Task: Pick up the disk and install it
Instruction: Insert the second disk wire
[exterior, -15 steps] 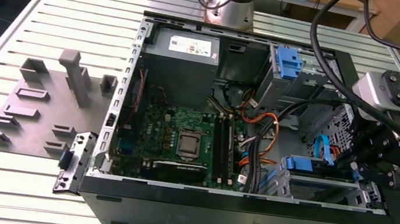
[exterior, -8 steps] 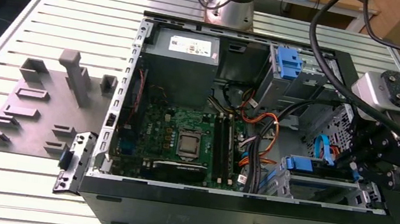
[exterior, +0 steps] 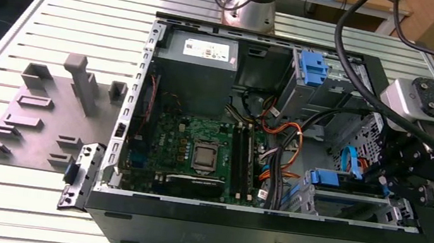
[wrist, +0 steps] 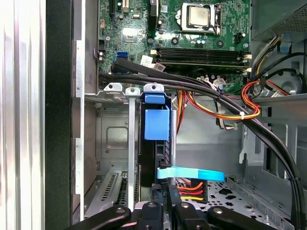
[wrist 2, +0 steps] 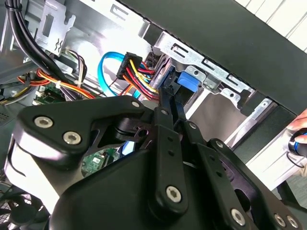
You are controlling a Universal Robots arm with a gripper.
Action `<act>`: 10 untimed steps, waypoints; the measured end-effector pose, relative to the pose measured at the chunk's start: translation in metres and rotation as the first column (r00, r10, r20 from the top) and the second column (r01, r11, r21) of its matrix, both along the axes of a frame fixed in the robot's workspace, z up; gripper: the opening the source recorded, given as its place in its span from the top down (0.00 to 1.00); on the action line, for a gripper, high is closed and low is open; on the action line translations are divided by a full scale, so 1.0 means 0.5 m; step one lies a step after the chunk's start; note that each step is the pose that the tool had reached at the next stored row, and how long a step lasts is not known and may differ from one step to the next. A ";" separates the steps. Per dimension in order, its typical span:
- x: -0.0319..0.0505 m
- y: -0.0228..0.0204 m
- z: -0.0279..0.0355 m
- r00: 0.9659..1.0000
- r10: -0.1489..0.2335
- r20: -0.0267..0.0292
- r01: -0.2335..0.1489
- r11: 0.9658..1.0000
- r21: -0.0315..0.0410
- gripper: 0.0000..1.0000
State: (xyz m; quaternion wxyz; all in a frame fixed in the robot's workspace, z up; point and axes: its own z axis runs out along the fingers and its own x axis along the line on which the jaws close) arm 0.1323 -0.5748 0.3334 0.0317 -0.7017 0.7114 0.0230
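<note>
A: Which step is this?

B: By the look of it, the install. The gripper [wrist: 165, 199] is closed narrow on the rear edge of the disk [wrist: 156, 125], which stands on edge in the drive bay [wrist: 112, 139] at the front corner of the open computer case [exterior: 270, 231], its blue front tab up by the bay's rim.

A: What does seating it call for?

B: A straight, steady push along the bay rails, I'd judge, keeping clear of the blue data cable [wrist: 192, 173] and the red-and-yellow power wires [wrist: 192, 189] just beside the gripper.

A: And the arm?

B: It reaches in over the case's side wall at the exterior view's right, wrist bent down into the bay. Beyond lie the motherboard [exterior: 195, 150] and the grey power supply [exterior: 198, 61], on a slatted table [exterior: 88, 8].
</note>
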 end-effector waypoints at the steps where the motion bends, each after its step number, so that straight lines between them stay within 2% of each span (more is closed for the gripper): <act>1: 0.000 0.0000 0.000 1.000 0.000 0.000 0.000 1.000 0.000 0.84; 10: 0.000 0.0000 -0.007 1.000 0.000 0.000 0.000 1.000 0.000 0.84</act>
